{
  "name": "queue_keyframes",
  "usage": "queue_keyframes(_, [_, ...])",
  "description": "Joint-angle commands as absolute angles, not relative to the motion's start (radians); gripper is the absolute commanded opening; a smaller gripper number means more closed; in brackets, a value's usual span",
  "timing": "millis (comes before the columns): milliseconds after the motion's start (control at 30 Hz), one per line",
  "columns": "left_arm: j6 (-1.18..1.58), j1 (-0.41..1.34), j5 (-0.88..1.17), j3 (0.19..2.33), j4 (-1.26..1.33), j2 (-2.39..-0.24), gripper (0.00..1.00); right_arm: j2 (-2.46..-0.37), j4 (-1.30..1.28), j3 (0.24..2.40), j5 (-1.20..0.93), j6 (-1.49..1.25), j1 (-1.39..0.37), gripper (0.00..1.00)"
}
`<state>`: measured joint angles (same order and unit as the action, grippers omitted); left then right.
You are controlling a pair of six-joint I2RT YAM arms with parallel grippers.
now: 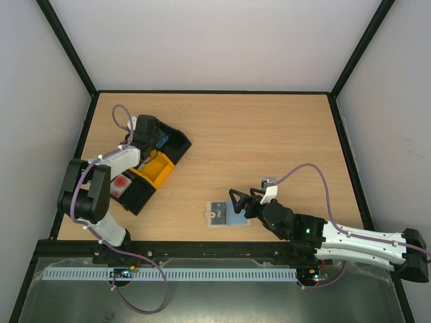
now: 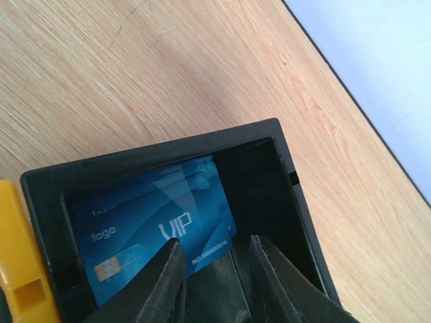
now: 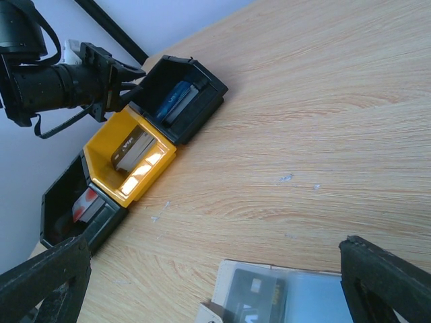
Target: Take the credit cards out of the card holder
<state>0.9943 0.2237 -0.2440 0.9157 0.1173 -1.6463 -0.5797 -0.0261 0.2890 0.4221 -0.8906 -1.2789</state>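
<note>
Fingers (image 3: 384, 276) of the right gripper (image 1: 234, 203) spread wide over the card holder (image 1: 219, 215) flat on the table (image 1: 269, 134); left gripper (image 2: 215, 243), narrowly parted, above a blue card (image 2: 155, 215) in a black compartment (image 2: 256, 131).

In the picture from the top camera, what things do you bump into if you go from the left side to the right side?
red card → yellow compartment → card holder → right arm
</note>
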Motion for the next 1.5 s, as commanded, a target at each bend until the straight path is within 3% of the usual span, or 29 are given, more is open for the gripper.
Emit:
queue_keyframes(0, [0.98,0.223,-0.26,0.959,0.066,-1.644,0.31,-0.566,-0.065,0.312,0.44,-0.9,-1.285,0.98])
queue_keyframes(167, [0.954,0.233,-0.279,0.976,0.034,-1.605,0.34,-0.559,-0.087,0.314,0.428,-0.92,-1.285,0.98])
queue_keyframes(533, [0.763,0.277,-0.228,1.007,-0.097,-1.391,0.6,-0.641,-0.173,0.387,0.422,-0.957,-1.285,0.98])
queue_keyframes(833, [0.626,0.289,-0.036,0.909,-0.272,-1.167,0.75,-0.721,-0.19,0.41,0.374,-0.991,-1.284,0.98])
queue_keyframes(1167, [0.675,0.308,0.22,0.681,-0.301,-0.95,0.82,-0.887,-0.128,0.41,0.263,-0.972,-1.284,0.99])
queue_keyframes(1333, [0.714,0.384,0.325,0.584,-0.235,-0.837,0.79,-0.984,-0.104,0.423,0.242,-0.983,-1.281,0.76])
queue_keyframes(1433, [0.748,0.441,0.348,0.531,-0.201,-0.809,0.74,-1.036,-0.068,0.424,0.229,-1.005,-1.278,0.47])
queue_keyframes(1467, [0.76,0.459,0.349,0.514,-0.185,-0.802,0.73,-1.052,-0.054,0.424,0.227,-1.007,-1.278,0.42])
